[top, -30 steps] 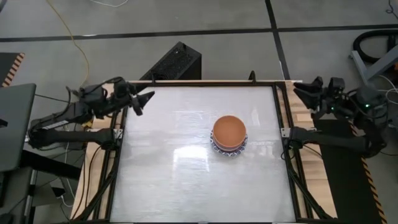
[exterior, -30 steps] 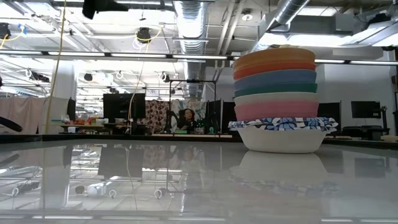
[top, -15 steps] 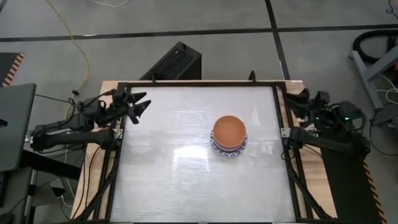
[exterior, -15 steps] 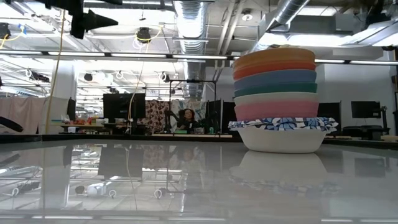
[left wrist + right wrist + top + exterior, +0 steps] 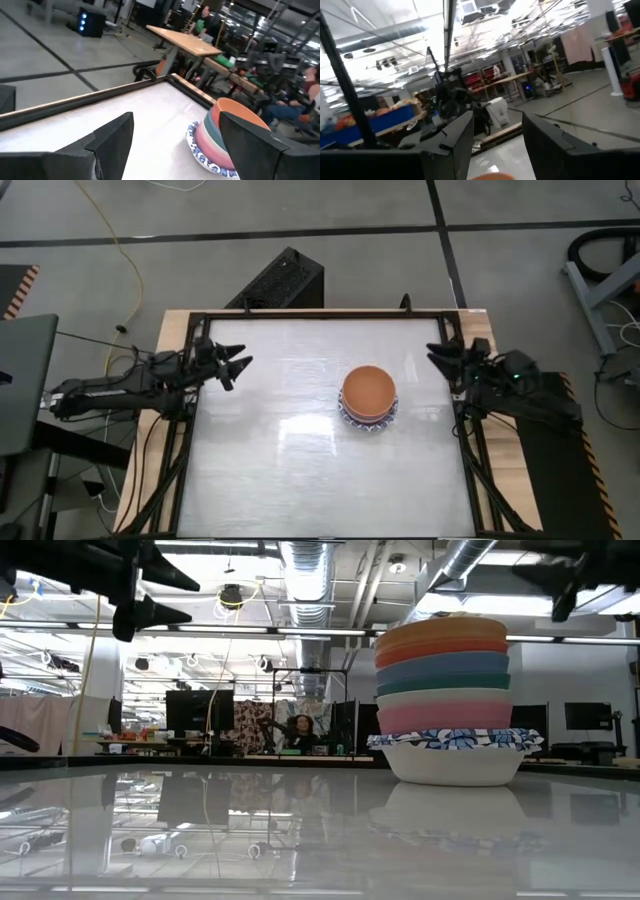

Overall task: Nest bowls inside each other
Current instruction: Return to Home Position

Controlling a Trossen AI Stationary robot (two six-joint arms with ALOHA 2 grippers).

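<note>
The bowls (image 5: 368, 396) stand nested in one stack right of the table's middle. In the low view the stack (image 5: 446, 700) shows orange on top, then red, blue, green, cream and pink rims, with a blue-and-white patterned bowl (image 5: 455, 755) at the bottom, resting on the table by its white base. My left gripper (image 5: 240, 365) hovers open over the table's far left, its fingers (image 5: 114, 137) pointing level toward the stack (image 5: 220, 135). My right gripper (image 5: 438, 354) is open at the table's right edge. Neither holds anything.
A black frame (image 5: 190, 420) runs around the white tabletop. A black box (image 5: 285, 280) sits on the floor beyond the far edge. Bare tabletop lies left of and nearer than the stack. People and desks show in the room behind.
Both arms have come down. My left gripper has sunk and shifted a little toward the table's near edge, still open. My right gripper has sunk and moved from beyond the right edge toward the table, still open. The stack of bowls has not moved.
</note>
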